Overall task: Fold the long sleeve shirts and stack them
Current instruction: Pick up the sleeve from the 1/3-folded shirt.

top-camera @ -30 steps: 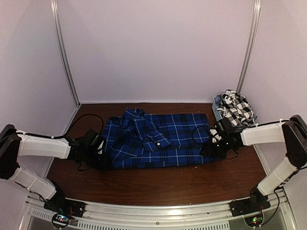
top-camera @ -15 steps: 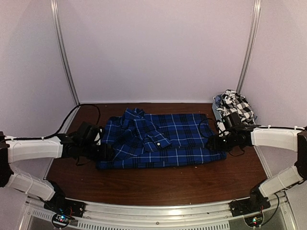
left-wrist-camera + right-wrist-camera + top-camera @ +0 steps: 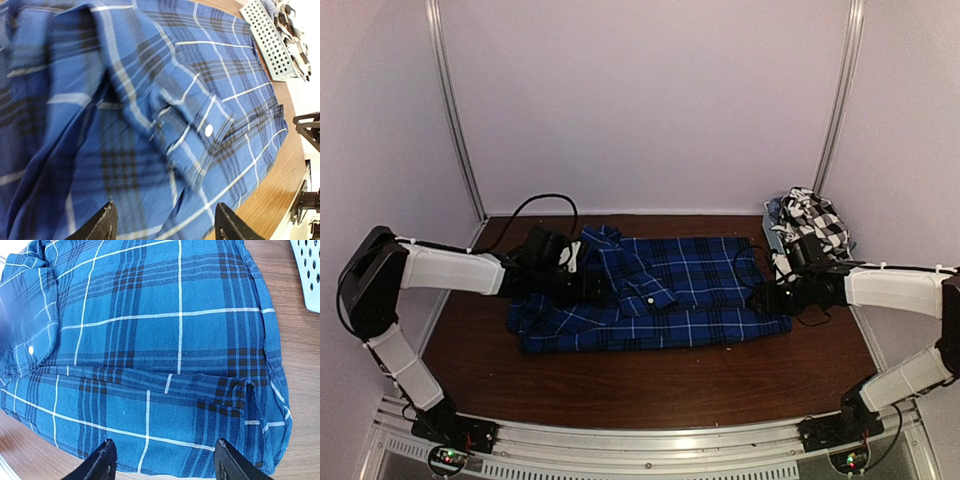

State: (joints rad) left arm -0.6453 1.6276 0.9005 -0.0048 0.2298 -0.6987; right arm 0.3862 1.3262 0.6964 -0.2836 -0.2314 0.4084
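Top external: left gripper [image 3: 590, 290], spread, now at blue plaid shirt [image 3: 700, 280] collar; right gripper [image 3: 757, 297] spread

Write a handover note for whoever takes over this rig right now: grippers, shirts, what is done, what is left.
left gripper: jaws open, holding nothing, low over the collar end of the blue shirt.
right gripper: jaws open, holding nothing, over that shirt's other end.
The blue shirt lies on the table, folded to a rough rectangle, one sleeve cuff across the top.
The checked shirt sits crumpled in the basket, far right.
Done: first folds on the blue shirt.
Left: finish it, fold the checked shirt, stack both.
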